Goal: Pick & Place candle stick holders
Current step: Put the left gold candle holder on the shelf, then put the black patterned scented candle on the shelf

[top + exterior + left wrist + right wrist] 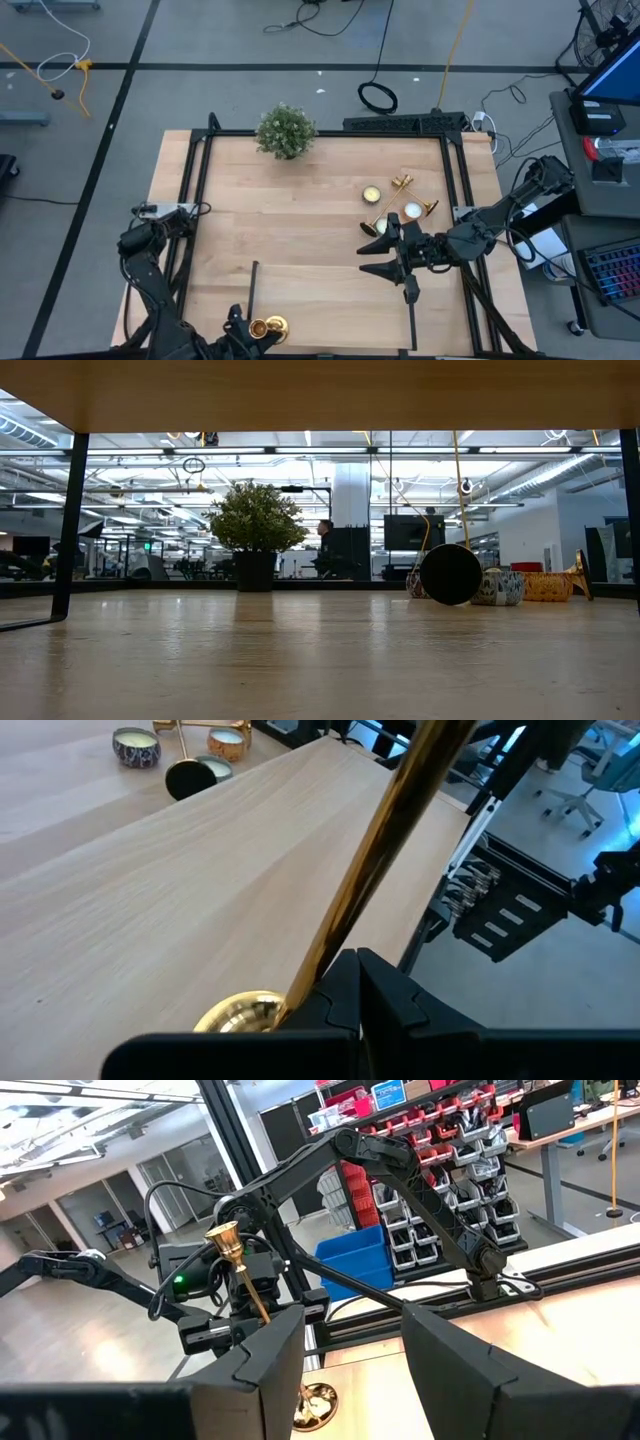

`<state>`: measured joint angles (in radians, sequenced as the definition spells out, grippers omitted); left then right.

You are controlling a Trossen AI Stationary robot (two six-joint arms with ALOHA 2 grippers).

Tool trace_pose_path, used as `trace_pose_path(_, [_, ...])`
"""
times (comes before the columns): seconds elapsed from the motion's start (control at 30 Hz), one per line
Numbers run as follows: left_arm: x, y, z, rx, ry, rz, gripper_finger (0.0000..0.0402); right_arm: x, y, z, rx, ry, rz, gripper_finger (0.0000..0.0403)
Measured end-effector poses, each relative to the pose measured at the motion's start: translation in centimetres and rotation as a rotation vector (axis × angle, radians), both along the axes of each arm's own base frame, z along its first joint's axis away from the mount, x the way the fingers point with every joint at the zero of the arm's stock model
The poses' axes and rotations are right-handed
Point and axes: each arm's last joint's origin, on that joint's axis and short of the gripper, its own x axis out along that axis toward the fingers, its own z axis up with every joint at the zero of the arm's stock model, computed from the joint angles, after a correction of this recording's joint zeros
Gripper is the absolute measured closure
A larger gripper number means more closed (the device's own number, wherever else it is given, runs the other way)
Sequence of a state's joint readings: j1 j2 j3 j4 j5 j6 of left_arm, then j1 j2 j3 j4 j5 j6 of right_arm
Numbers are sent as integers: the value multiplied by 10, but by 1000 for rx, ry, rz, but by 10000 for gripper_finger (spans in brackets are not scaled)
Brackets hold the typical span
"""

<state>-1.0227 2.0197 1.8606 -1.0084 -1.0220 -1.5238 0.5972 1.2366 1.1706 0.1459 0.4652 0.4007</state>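
At the table's near edge, the left gripper (250, 330) is clamping a brass candlestick holder (268, 327) by its stem and should be lowering it squarely onto its base, while the right gripper (392, 255) is waiting half-open near the tealights (373, 193).

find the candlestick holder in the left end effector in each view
High view: bottom edge, left of centre, candlestick holder.
Low view: not in it.
Left wrist view: gold stem running up from the closed left end effector.
Right wrist view: standing across the table, left of centre.
Shared landmark: candles.
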Motion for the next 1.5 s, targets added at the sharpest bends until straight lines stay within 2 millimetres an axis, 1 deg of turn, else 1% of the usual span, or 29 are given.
trace_pose_path(0.27, [1,1,0,-1,1,2,401,0,1,0,-1,0,26,239])
trace_pose_path(0.47, [-1,-3,2,-23,-9,-5,401,0,1,0,-1,0,26,239])
trace_pose_path(0.63, [-6,-9,18,-59,-29,-35,401,0,1,0,2,1,26,239])
trace_pose_path(0.7, [-11,-13,26,-84,-11,-70,401,0,1,0,3,0,26,239])
trace_pose_path(0.83, [-23,-20,41,-170,107,-169,401,0,1,0,2,1,26,239])
trace_pose_path(0.9, [-31,-19,45,-204,172,-176,401,0,1,0,0,0,26,239])
trace_pose_path(1.03, [-49,-10,45,-218,205,-40,401,0,1,0,-1,0,26,239])
trace_pose_path(1.17, [-59,9,41,-221,231,167,401,0,1,0,-1,0,26,239])
trace_pose_path(1.2, [-57,11,39,-235,226,200,401,0,1,0,-1,0,26,239])
trace_pose_path(1.3, [-48,22,37,-204,197,224,401,0,1,0,-2,1,25,239])
trace_pose_path(1.4, [-33,37,40,-196,233,259,401,0,1,-1,-7,9,24,239])
trace_pose_path(1.5, [-21,45,40,-155,268,248,401,0,1,-2,-9,14,24,239])
